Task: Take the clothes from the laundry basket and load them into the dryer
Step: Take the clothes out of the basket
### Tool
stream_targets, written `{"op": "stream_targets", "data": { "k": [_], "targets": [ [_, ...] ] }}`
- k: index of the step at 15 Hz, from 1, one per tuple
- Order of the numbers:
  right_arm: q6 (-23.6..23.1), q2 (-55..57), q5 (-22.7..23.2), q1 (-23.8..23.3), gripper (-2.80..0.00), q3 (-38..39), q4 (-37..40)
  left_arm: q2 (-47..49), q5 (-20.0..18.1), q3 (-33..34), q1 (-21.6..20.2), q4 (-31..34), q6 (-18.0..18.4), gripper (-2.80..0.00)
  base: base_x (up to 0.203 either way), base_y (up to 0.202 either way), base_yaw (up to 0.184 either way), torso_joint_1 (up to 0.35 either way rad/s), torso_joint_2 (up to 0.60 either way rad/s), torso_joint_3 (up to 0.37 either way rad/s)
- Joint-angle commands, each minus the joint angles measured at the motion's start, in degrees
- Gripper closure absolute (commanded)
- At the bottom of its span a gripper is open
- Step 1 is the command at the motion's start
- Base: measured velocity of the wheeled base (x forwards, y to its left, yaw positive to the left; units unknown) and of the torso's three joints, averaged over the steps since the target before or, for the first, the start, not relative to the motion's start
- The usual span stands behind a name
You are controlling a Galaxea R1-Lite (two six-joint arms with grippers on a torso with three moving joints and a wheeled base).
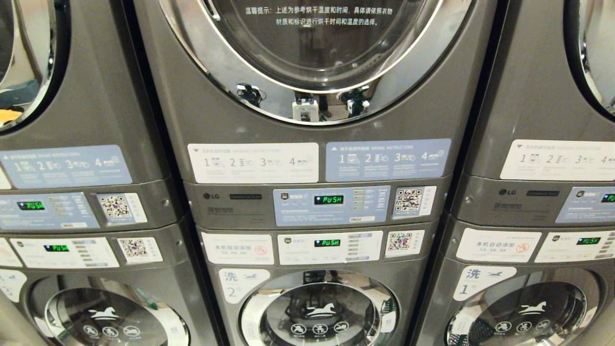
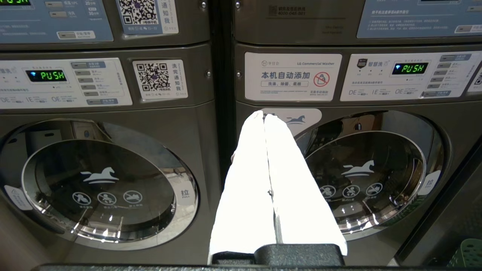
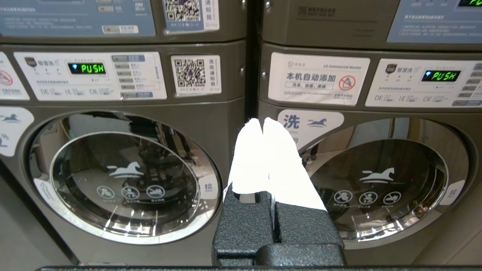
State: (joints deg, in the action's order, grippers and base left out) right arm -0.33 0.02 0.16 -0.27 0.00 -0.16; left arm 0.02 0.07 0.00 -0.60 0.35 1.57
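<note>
While both arms sit idle in front of the machines, we note our left end effector [image 2: 264, 117] pressed closed on nothing and our right end effector [image 3: 262, 121] likewise clenched and empty, each pointing at the seam between two lower machines. Nothing carries the task's things in view: no clothes appear anywhere, and of a basket we see only a green perforated corner [image 2: 469, 253] low beside the machines in the left wrist view, which we judge may be the laundry basket; its contents are hidden. Count from the head view: three stacked columns, so three upper doors partly visible and three lower doors; the centre dryer door [image 1: 307, 53] is shut, and the lower washer door [image 1: 318, 312] below it is shut too. Five green PUSH displays are readable, two of them on the centre column [image 1: 328, 199]. Risks, as we judge them: the dryer door is not yet opened, so any load would meet glass; upper and lower doors look alike, and clothes could go into a washer by mistake; the basket sits outside the head view, so a reach for it would go blind; closed fingers must part before any grasp.
</note>
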Motion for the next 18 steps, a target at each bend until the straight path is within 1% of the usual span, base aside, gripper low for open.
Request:
{"op": "stream_targets", "data": {
  "k": [1,13,18],
  "targets": [
    [-0.1,0.0,0.0,0.0,0.00,-0.1,0.0,0.0,0.0,0.0,0.0,0.0,0.0,0.00,0.000,0.000,0.000,-0.144,0.31,0.168],
    [-0.2,0.0,0.0,0.0,0.00,-0.1,0.0,0.0,0.0,0.0,0.0,0.0,0.0,0.00,0.000,0.000,0.000,-0.153,0.33,0.177],
    [-0.1,0.0,0.0,0.0,0.00,-0.1,0.0,0.0,0.0,0.0,0.0,0.0,0.0,0.00,0.000,0.000,0.000,-0.189,0.42,0.226]
  ]
}}
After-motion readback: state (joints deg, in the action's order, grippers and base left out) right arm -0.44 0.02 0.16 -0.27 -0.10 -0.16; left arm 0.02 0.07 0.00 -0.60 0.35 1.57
